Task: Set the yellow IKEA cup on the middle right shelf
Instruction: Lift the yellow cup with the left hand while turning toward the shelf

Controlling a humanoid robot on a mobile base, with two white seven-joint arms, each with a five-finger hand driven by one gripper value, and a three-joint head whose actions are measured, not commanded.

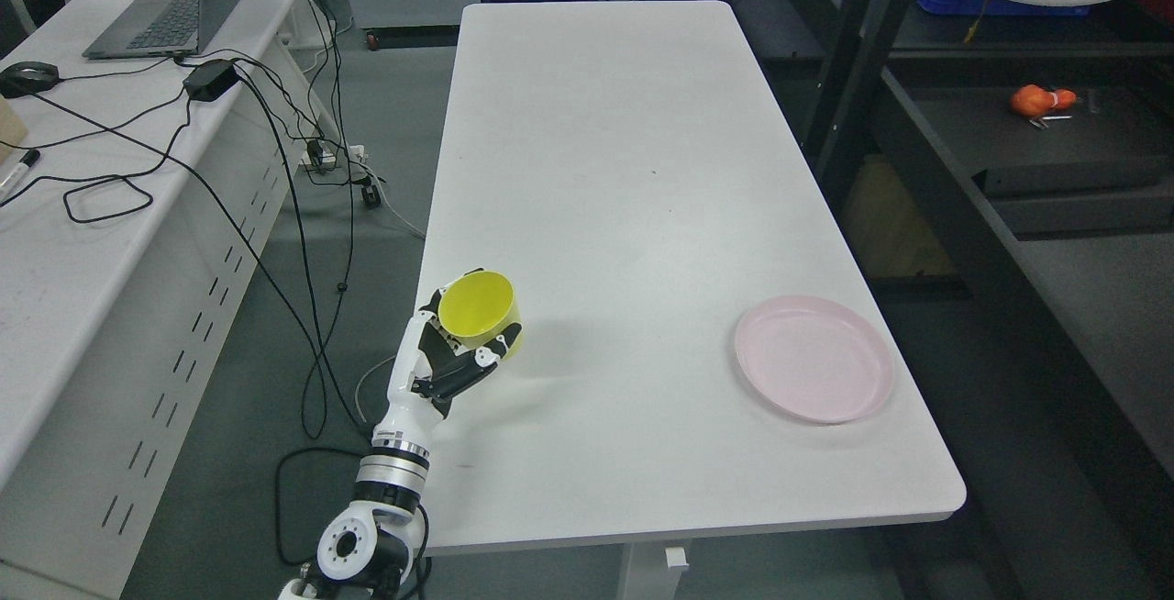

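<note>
The yellow cup [479, 311] is at the left edge of the white table [633, 169], its open mouth tilted toward the camera. My left hand [459, 348] comes in from the lower left and is shut on the cup, fingers wrapped around its lower side. The cup is held clear of the table. The black shelf unit [972, 205] stands to the right of the table. My right arm is out of view.
A pink plate [814, 358] lies on the table's near right. An orange object [1041, 101] lies on a dark shelf at the right. A side desk [83, 169] at the left holds a laptop [174, 8] and cables.
</note>
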